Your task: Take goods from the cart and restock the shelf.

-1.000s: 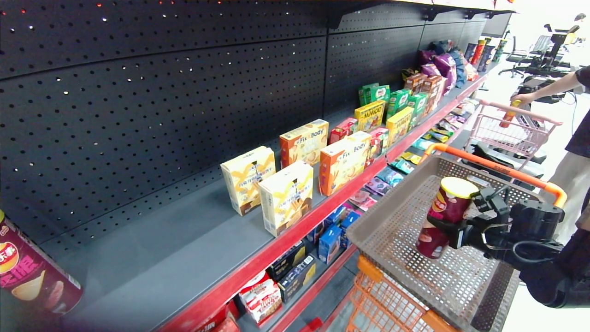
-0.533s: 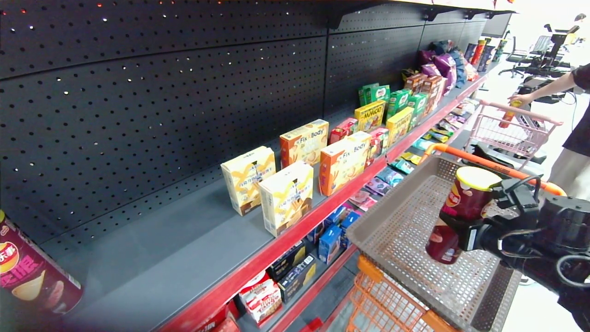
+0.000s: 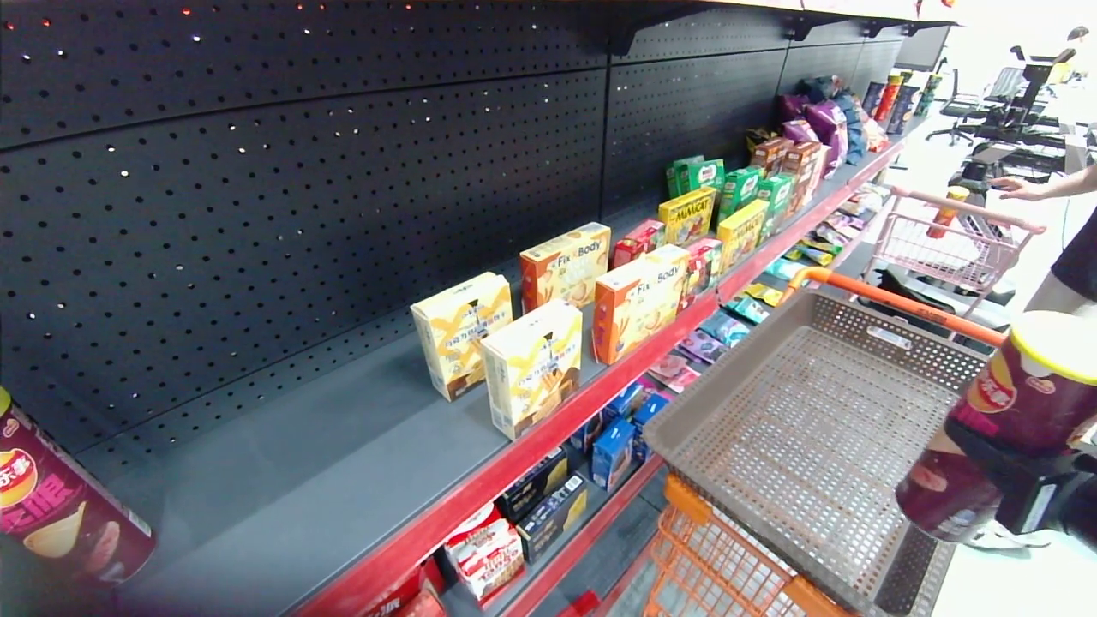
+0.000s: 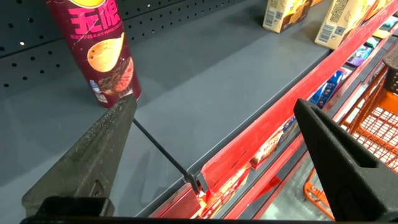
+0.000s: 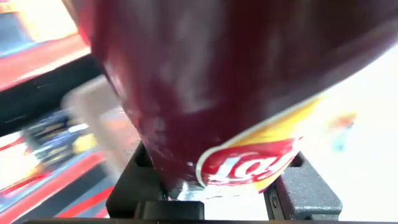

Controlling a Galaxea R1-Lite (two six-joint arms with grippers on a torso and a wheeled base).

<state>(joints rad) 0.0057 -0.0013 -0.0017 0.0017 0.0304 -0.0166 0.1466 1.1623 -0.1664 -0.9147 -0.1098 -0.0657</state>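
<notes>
Boxes (image 3: pixel 531 367) on shelf (image 3: pixel 326 446), cart basket (image 3: pixel 728 377) beside can (image 3: pixel 1028 394)

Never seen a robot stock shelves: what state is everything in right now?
Held can: in the air, tilted, lid on.
Right gripper: shut on that can.
Left gripper: open, holding nothing.
Shelf can: standing upright.
Yellow boxes: standing upright.

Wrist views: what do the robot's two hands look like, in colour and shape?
The left hand has two matte dark grey fingers, broad wedge-shaped slabs with a grainy surface that narrow toward the tips. The right hand is black, with squared blocky parts; one dark grey block carries a small round screw.
</notes>
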